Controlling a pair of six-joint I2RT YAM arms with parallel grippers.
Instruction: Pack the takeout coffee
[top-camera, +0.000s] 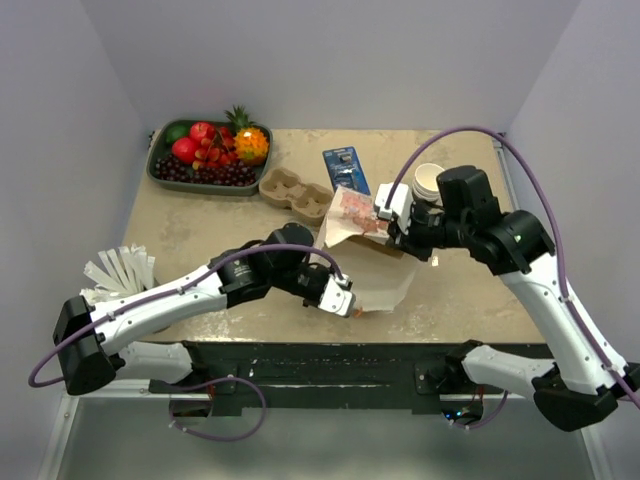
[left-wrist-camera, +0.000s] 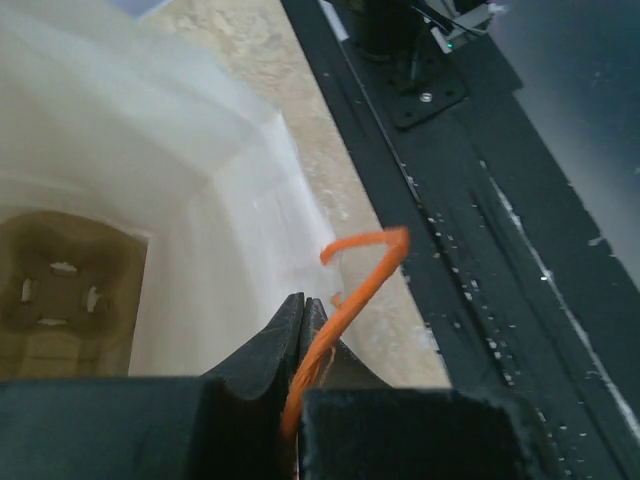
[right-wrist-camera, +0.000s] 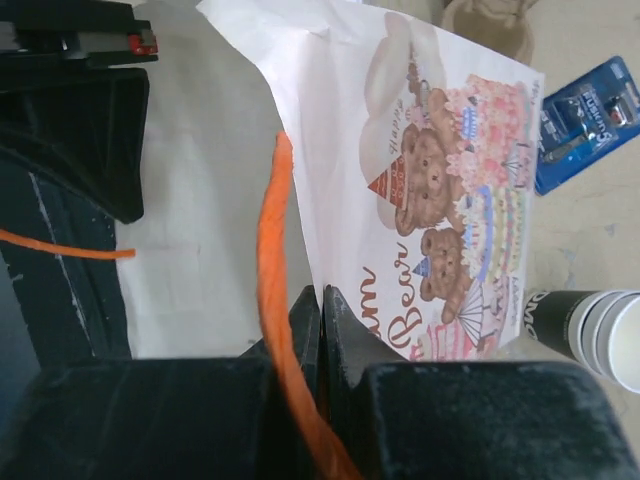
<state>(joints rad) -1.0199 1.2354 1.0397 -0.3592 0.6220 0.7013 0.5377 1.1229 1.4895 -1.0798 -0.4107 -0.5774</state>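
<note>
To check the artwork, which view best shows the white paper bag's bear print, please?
Right wrist view: the bear print is close and sharp. Top external shows it small; left wrist shows only the white paper bag's plain interior.

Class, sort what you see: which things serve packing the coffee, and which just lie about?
Job: paper bag, left tool, right tool, both shut on it. Lidded coffee: not in view.
Lying about: fruit tray, blue packet, cup stack, pulp carrier, white packets.

lidded coffee cup not seen in any view, pos. unclear
</note>
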